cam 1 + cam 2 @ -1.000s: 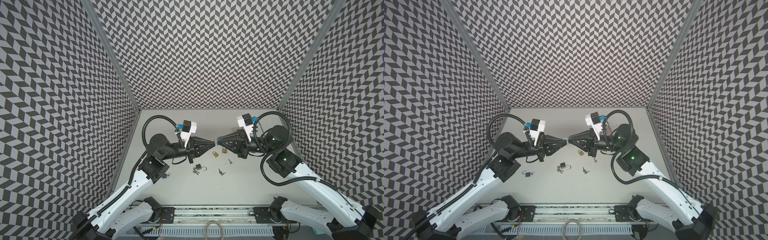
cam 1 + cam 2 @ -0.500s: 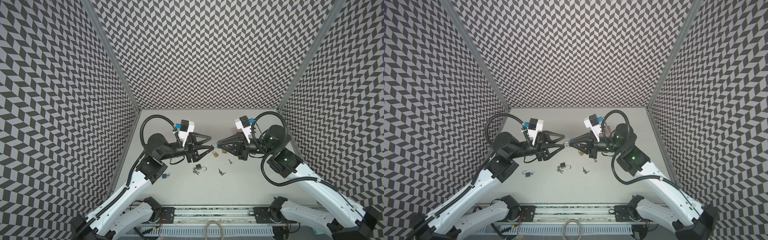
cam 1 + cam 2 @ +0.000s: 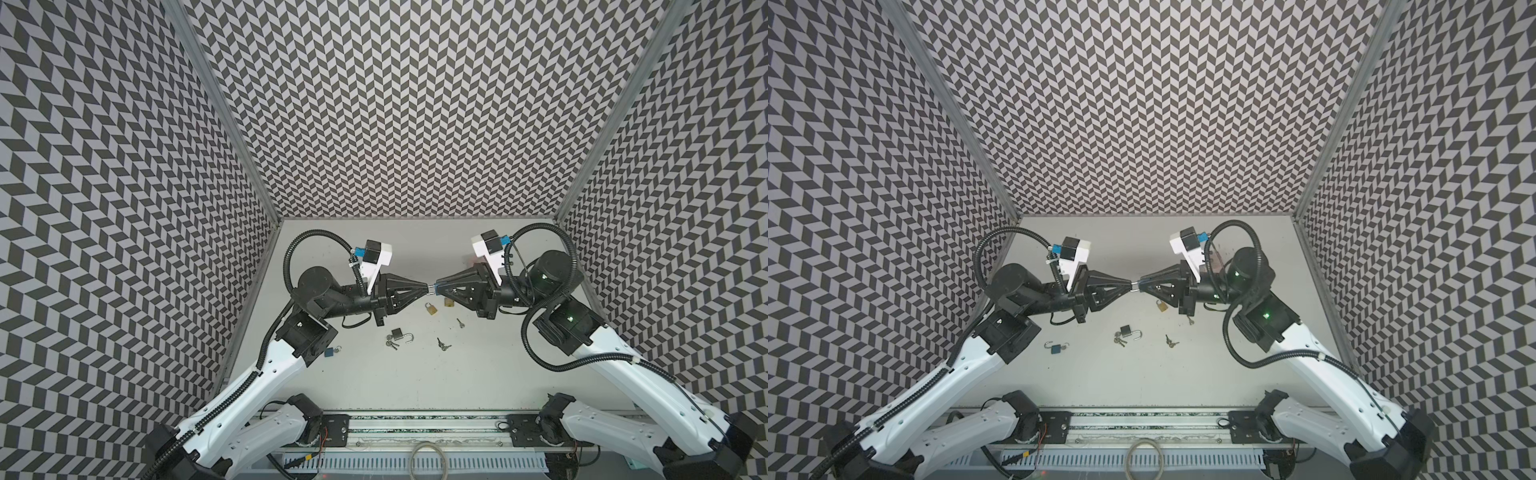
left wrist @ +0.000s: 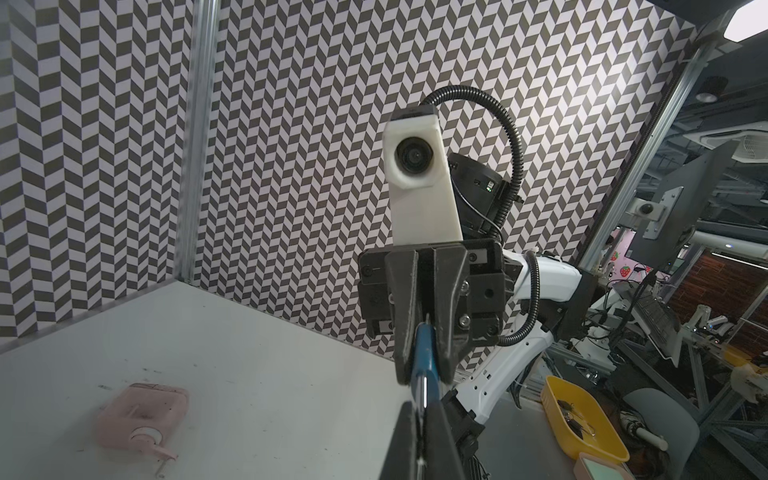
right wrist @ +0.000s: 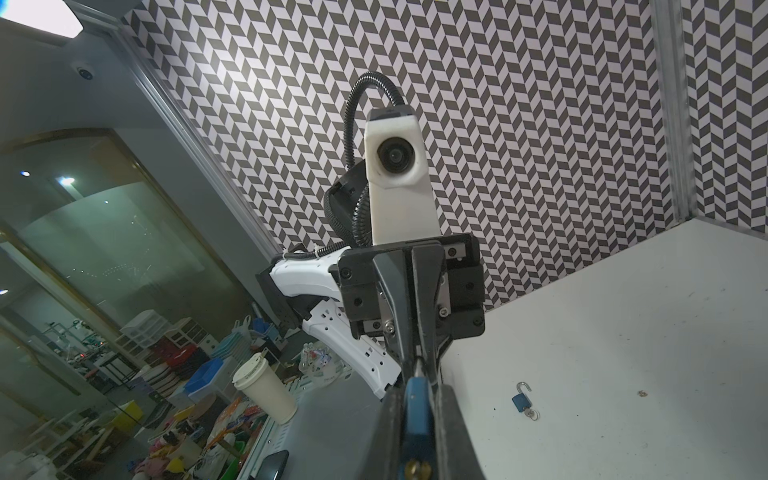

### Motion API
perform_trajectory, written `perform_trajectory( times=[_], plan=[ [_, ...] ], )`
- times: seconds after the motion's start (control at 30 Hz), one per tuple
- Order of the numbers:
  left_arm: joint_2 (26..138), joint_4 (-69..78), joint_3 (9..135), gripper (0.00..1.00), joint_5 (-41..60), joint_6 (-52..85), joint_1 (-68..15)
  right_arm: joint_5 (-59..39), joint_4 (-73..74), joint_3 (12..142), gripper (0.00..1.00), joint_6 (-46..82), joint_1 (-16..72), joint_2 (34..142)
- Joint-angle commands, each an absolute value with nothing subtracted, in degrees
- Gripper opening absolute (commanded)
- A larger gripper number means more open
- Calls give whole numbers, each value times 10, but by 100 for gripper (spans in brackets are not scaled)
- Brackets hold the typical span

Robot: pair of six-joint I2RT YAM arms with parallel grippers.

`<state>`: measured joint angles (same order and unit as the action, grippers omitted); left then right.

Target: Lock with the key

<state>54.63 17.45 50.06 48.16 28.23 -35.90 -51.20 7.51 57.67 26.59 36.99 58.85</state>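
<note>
My two grippers meet tip to tip above the middle of the table in both top views. My right gripper (image 3: pixel 437 287) (image 5: pixel 417 392) is shut on the body of a small blue padlock (image 5: pixel 417 415) (image 4: pixel 424 353). The padlock's brass keyhole end (image 5: pixel 417 469) faces the right wrist camera and no key shows in it. Its silver shackle (image 4: pixel 423 386) runs into my left gripper (image 3: pixel 427 286) (image 4: pixel 419 411), which is shut on it. Loose keys (image 3: pixel 443 344) lie on the table below, and a single key (image 3: pixel 459 323) rests nearer the right arm.
On the table under the grippers are a brass padlock (image 3: pixel 431 308), a second one (image 3: pixel 449 302), and an open black padlock (image 3: pixel 399 333) with keys beside it. Another open blue padlock (image 3: pixel 330 352) (image 5: pixel 520 402) lies by the left arm. A pink object (image 4: pixel 141 419) sits at the back.
My left gripper opened and drew back slightly, then came forward and shut on the shackle. The right gripper kept its hold on the blue padlock.
</note>
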Motion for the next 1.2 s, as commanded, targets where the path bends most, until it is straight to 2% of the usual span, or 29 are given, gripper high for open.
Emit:
perform_trajectory(
  times=[0.0,0.03,0.1,0.13,0.2,0.37,0.47,0.6,0.7,0.77,0.93,1.03,1.17],
  plan=[
    [536,190,500,0,486,285,-356,-519,105,581,4,261,370,581],
    [534,190,501,0,485,284,-356,-517,99,584,20,256,369,578],
    [533,188,501,0,485,283,-355,-514,86,588,43,249,369,577],
    [532,187,502,0,484,283,-355,-513,79,589,50,245,368,576],
    [531,186,502,0,485,283,-354,-511,68,588,59,239,366,575],
    [530,186,502,0,486,284,-354,-505,58,584,56,237,362,572],
    [532,184,503,0,488,284,-354,-503,59,585,45,237,361,571],
    [534,183,502,0,493,283,-354,-505,68,590,39,242,361,572],
    [534,182,501,0,493,284,-354,-503,68,591,31,241,361,572],
    [534,181,501,0,495,282,-354,-502,67,591,32,240,361,573],
    [535,181,501,0,498,282,-354,-497,68,589,46,241,360,570],
    [535,181,500,0,500,283,-354,-493,70,589,46,243,360,570],
    [534,182,499,0,502,283,-354,-491,74,588,41,245,360,570]
  ],
)
